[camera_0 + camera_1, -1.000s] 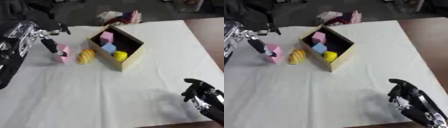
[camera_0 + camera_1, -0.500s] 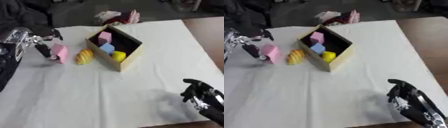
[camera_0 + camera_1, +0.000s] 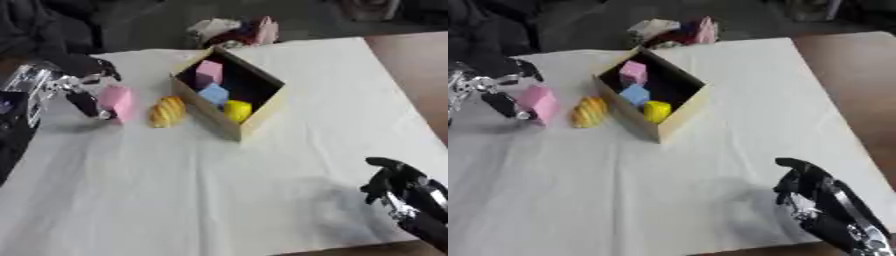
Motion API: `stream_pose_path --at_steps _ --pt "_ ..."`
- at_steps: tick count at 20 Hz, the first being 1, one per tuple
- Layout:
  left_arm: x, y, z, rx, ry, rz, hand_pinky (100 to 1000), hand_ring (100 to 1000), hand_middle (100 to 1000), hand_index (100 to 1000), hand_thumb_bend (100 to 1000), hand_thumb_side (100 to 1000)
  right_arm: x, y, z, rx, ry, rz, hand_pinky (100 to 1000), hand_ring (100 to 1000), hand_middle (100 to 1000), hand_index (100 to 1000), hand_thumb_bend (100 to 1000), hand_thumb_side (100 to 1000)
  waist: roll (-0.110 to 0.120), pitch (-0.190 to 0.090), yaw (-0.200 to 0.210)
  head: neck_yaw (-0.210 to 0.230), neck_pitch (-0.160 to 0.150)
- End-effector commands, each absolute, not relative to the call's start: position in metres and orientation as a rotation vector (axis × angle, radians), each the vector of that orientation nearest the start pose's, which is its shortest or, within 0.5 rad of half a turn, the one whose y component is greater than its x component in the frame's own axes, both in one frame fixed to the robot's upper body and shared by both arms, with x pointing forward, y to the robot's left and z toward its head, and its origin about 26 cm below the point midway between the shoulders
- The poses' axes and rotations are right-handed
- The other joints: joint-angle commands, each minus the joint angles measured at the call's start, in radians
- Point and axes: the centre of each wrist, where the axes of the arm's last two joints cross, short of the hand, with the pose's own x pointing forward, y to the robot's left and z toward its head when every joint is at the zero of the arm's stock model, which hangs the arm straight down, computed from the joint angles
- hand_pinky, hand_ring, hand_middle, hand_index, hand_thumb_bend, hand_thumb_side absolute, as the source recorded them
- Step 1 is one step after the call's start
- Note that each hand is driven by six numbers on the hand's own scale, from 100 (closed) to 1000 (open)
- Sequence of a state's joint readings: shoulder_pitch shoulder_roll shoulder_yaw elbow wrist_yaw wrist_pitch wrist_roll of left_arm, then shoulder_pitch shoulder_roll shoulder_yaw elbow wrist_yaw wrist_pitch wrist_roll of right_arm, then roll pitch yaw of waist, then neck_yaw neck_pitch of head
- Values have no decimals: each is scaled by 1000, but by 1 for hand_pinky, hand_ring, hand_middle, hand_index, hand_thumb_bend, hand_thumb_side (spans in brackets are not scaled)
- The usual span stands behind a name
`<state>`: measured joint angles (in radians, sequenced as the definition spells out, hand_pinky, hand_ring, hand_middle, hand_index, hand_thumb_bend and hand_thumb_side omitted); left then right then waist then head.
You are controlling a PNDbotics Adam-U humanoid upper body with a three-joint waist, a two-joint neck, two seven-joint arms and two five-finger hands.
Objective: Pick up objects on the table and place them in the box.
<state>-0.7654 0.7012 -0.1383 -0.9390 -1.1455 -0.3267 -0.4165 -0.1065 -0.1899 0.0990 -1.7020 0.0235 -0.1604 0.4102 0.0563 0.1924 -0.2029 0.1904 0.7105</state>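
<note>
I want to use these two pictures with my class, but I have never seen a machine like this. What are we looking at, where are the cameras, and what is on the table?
Both pictures come from a stereo camera in a humanoid robot's head, looking down at a table under a white cloth. The left hand, black and silver, pinches a pink block between fingers and thumb. Beside it lies a yellow striped object. An open cardboard box already holds a pink piece, a blue piece and a yellow piece. The right hand shows idle at the lower right, fingers curled, holding nothing. The job is filling the box.
</note>
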Motion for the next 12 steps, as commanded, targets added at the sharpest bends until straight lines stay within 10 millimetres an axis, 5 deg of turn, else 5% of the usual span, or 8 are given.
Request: stream_pose_path --at_steps 1,6,9,12 --pt "436 410 187 1120 -900 -1722 815 778 818 875 453 461 301 -247 64 213 -1876 698 687 465 487 840 100 385 -2 -12 0 -4 -12" --pt "436 407 190 1145 -946 -1698 721 639 679 771 298 372 302 -247 64 215 -1879 699 687 464 487 840 100 381 -3 -12 -2 -6 -13" --pt "435 404 195 1183 -1053 -1642 643 549 567 690 129 298 302 -247 64 214 -1879 697 688 465 487 840 100 380 -2 -14 -2 -7 -12" --pt "433 403 212 1177 -1172 -1578 638 544 561 685 100 282 302 -248 64 210 -1879 695 688 464 487 840 100 380 1 -16 -1 -11 -10"
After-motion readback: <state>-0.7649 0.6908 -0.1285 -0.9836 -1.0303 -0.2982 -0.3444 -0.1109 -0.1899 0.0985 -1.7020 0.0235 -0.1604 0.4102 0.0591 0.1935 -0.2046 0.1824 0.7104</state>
